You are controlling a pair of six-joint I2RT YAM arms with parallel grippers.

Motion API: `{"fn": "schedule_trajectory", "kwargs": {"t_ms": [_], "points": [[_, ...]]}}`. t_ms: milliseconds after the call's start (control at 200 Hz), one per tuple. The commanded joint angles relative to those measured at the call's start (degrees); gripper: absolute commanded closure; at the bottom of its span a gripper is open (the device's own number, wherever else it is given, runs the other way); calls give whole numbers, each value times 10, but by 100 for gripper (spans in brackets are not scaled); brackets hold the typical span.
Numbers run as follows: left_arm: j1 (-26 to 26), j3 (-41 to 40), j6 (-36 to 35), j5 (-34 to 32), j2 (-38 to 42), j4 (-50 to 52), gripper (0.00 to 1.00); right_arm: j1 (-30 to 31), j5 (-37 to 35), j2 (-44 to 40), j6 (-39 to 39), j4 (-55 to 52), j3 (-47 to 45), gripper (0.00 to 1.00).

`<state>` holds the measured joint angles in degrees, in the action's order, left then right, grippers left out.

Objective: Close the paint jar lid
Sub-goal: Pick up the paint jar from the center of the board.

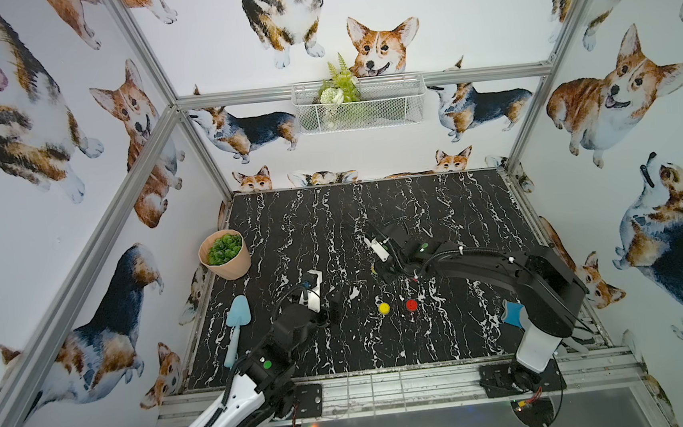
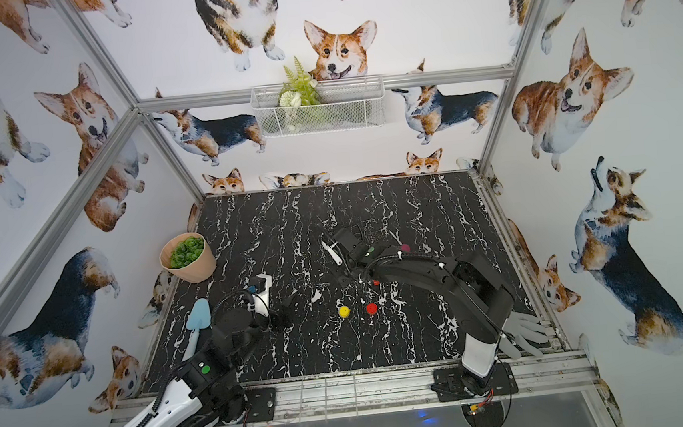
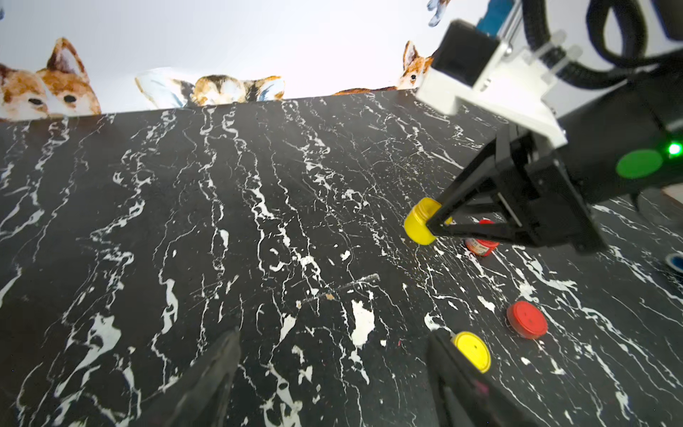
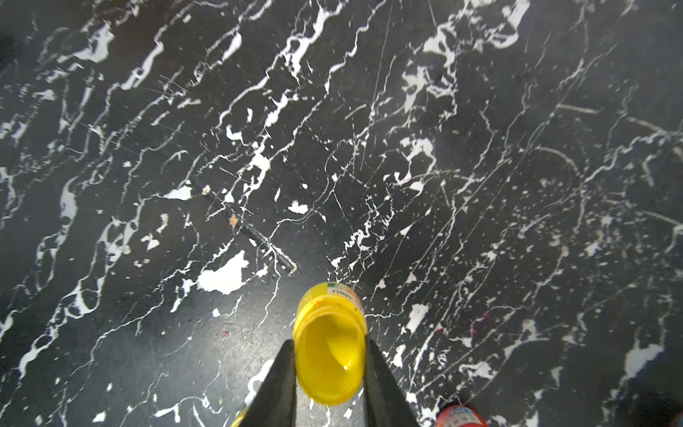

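The right gripper (image 4: 329,345) is clamped on the open yellow jar (image 4: 327,369), pinched between its fingers. The left gripper (image 3: 334,334) is spread, empty; the yellow lid (image 3: 472,350) lies just outside one finger (image 3: 441,366), the red lid (image 3: 526,319) beyond it.

Table (image 1: 456,214): black marble with white veins, spread out before me.
Pot (image 1: 234,269): peach, at the table's left edge, well back from my side.
Plant (image 1: 224,248): green leaves filling the pot.
Trowel (image 1: 237,310): pale blue, lying flat near my left, blade toward the pot.
Basket (image 1: 385,106): white wire, hung on the back rail (image 1: 239,94) above the table.
Fern (image 1: 341,79): green, with a white flower, in the basket's left part.
Glove (image 2: 526,329): grey, fingers spread, at the table's right edge on my side.
Walls (image 1: 381,46): white, printed with corgis, on three sides.
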<state>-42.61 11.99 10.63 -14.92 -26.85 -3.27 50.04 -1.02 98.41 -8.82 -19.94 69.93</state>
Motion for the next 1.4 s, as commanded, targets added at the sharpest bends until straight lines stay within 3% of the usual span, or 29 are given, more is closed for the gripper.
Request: {"fn": "schedule_trajectory", "kwargs": {"t_ms": [0,380,656,1392], "points": [[0,-18,-57,27,5,-118,22,0,50,-19,24,-60,22,72],[-1,-23,-124,80,-91,-219,29,25,155,-66,32,-87,69,71],[-1,-22,-172,110,-104,-249,33,49,171,-64,29,-96,97,71],[0,-6,-192,134,-122,-255,43,76,170,-41,21,-103,139,71]]}}
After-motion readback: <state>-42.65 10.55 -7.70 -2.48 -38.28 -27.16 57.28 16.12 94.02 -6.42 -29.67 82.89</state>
